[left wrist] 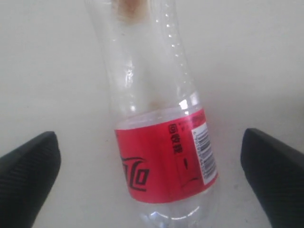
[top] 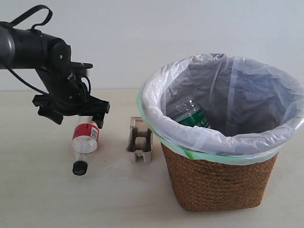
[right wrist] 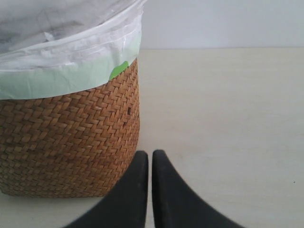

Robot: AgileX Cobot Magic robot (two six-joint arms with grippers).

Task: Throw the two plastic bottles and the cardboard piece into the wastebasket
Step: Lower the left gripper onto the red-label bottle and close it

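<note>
**One bottle binned, one beneath a spread gripper**

On pale beige table (top: 38,199) before plain white wall (top: 156,28), counted: two bottles, one cardboard piece (top: 139,140), one wastebasket (top: 218,183).

Found shorter bottle (top: 85,140) lying on table, black cap (top: 80,167) nearest the exterior camera. Read on its red-white label (left wrist: 166,156) only part of a black script, plus a barcode (left wrist: 205,154).

Observed left gripper (top: 78,118) spread wide astride this bottle, fingers (left wrist: 28,175) clear of it on both sides.

Located longer bottle (top: 190,116) inside wastebasket, green-white label showing, print too small to read.

Placed cardboard piece on table between shorter bottle and wastebasket, just beside the latter.

Recorded right gripper (right wrist: 150,164) pressed closed, empty, near the wicker wall.
</note>
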